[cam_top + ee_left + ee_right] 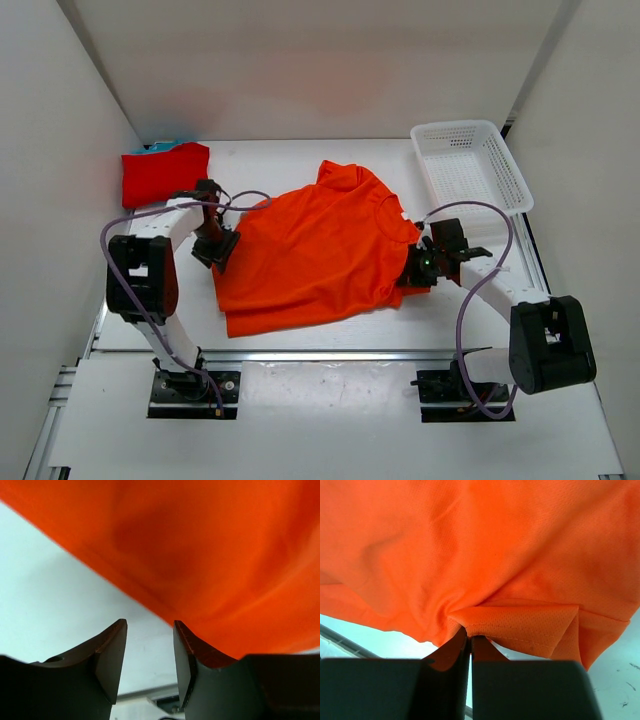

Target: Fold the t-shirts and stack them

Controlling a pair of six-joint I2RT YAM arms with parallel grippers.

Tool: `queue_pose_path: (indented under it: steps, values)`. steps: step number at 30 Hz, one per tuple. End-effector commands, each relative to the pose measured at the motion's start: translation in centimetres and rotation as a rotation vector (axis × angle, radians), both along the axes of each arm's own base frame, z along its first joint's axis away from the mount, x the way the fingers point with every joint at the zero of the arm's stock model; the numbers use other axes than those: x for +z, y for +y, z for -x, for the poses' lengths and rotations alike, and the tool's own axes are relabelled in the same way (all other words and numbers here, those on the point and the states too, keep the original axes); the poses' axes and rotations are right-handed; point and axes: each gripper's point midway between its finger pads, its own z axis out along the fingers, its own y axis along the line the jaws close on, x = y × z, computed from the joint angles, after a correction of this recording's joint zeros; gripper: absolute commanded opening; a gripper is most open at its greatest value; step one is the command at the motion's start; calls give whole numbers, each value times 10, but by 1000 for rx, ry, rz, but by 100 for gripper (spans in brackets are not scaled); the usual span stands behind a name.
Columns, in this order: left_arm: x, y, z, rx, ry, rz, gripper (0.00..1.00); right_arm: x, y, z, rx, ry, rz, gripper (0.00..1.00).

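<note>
The orange t-shirt (pixel 310 245) lies spread in the middle of the table, rumpled at its right side. My left gripper (pixel 220 250) is open and empty at the shirt's left edge; in the left wrist view the orange cloth (pixel 210 555) lies just beyond the fingertips (pixel 116 640), not between them. My right gripper (pixel 412 268) is shut on a hemmed edge of the orange t-shirt (pixel 520 622) at its right side, by the sleeve. The red t-shirt (pixel 164 172) lies folded at the back left, with a strip of the teal-blue t-shirt (pixel 166 147) showing from under it.
A white plastic mesh basket (pixel 470 165) stands at the back right corner. White walls close in the left, back and right of the table. The table's metal front rail (pixel 320 352) runs just below the shirt.
</note>
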Motion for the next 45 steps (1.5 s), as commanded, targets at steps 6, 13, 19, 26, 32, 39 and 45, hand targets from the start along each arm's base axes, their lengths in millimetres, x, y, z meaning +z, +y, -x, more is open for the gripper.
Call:
queue_pose_path:
  steps: [6, 13, 19, 26, 32, 39, 45]
  values:
    - [34, 31, -112, 186, -396, -118, 52, 2, 1, 7, 27, -15, -37, 1]
    - [29, 27, -168, 193, -451, -101, 55, 3, 5, 12, 41, -2, -59, 0]
    - [-1, 26, -175, 211, -277, -72, 49, 5, 5, 14, 38, 9, -58, 0]
    - [-13, 24, -173, 183, -236, -75, 19, 5, 6, 12, 47, 18, -61, 0]
    - [-3, 21, -188, 146, -291, -87, 0, 0, -1, 14, 39, 47, -49, 0]
    - [49, 35, -255, 256, -533, -86, 0, -3, -3, 20, 30, 72, -60, 0]
    - [71, 27, -282, 201, -612, -108, 14, 4, 8, 12, 61, 63, -83, 0]
